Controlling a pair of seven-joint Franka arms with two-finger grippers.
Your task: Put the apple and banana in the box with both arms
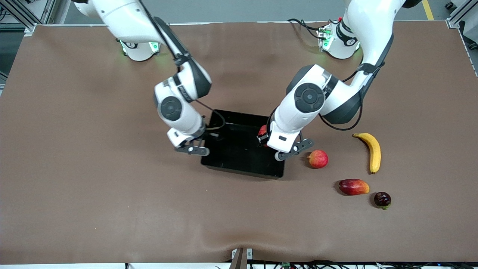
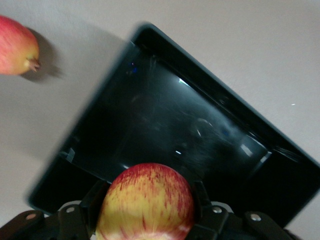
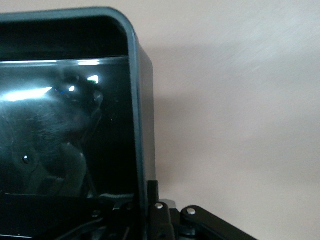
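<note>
My left gripper [image 1: 266, 139] is shut on the apple [image 1: 262, 131] and holds it over the box [image 1: 239, 149], at the box's end toward the left arm. In the left wrist view the red, yellow-streaked apple [image 2: 145, 205] sits between the fingers [image 2: 97, 197] above the black box [image 2: 200, 135]. My right gripper [image 1: 194, 147] is at the box's other end. In the right wrist view it [image 3: 137, 200] is shut on the box's wall [image 3: 135, 75], one finger inside and one outside. The banana [image 1: 371, 151] lies on the table toward the left arm's end.
A pinkish-red round fruit [image 1: 318, 158] lies just beside the box, and also shows in the left wrist view [image 2: 17, 45]. A red-orange mango-like fruit [image 1: 353, 186] and a small dark fruit [image 1: 382, 199] lie nearer the front camera than the banana.
</note>
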